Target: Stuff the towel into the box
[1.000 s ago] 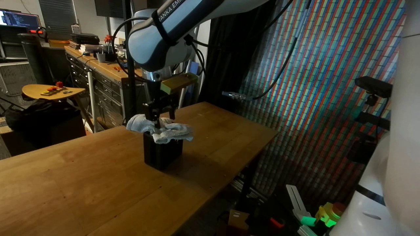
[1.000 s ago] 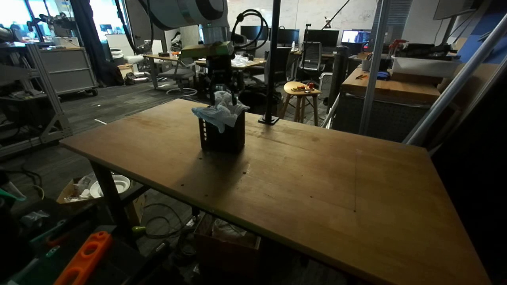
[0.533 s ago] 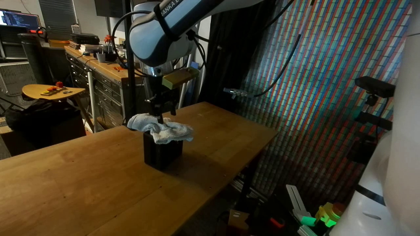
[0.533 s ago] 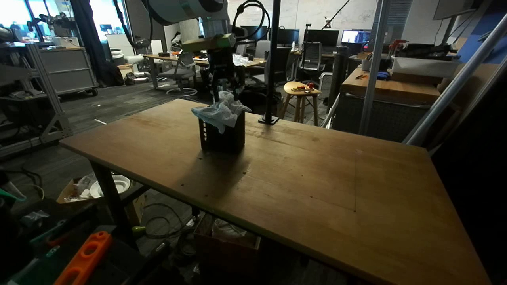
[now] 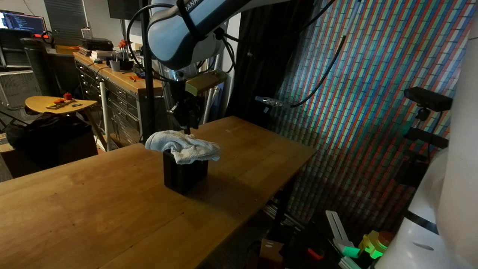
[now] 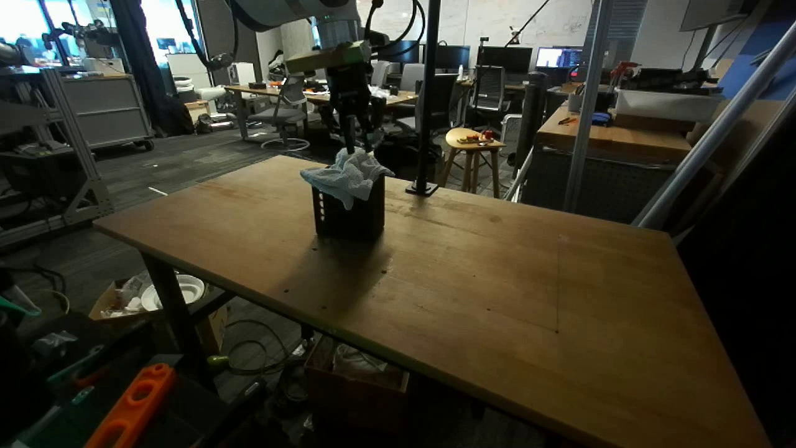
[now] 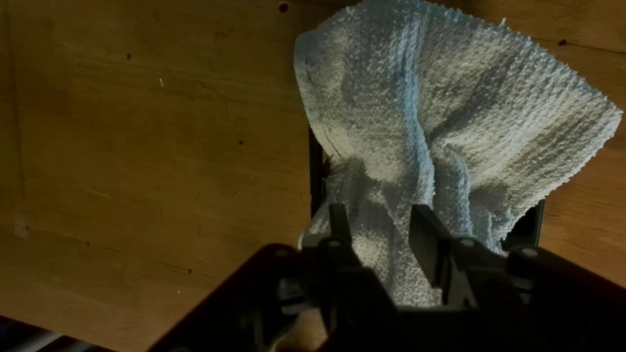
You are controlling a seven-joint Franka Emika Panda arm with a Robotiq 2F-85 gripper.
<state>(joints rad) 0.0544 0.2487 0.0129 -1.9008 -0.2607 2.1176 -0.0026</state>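
Observation:
The black box (image 5: 183,177) stands upright on the wooden table in both exterior views (image 6: 353,219). The light blue-grey towel (image 5: 190,149) lies bunched over the box's opening, with its ends hanging over the rim (image 6: 345,182). In the wrist view the towel (image 7: 381,117) spreads over most of the opening; part of the box rim (image 7: 316,181) shows at the left and a dark gap at the right. My gripper (image 7: 379,220) is open, its fingers apart with the towel below and between them. In an exterior view the gripper (image 6: 360,146) is just above the towel; contact is unclear.
The wooden table (image 5: 93,201) extends round the box. A black vertical post (image 6: 426,124) is fixed at the table's edge near the box. A stool (image 6: 472,146) with small items and a workbench (image 5: 112,78) stand beyond the table.
My gripper has moved up a little from the towel and shifted slightly right in both exterior views. The towel's raised middle has settled slightly; the box has stayed in place.

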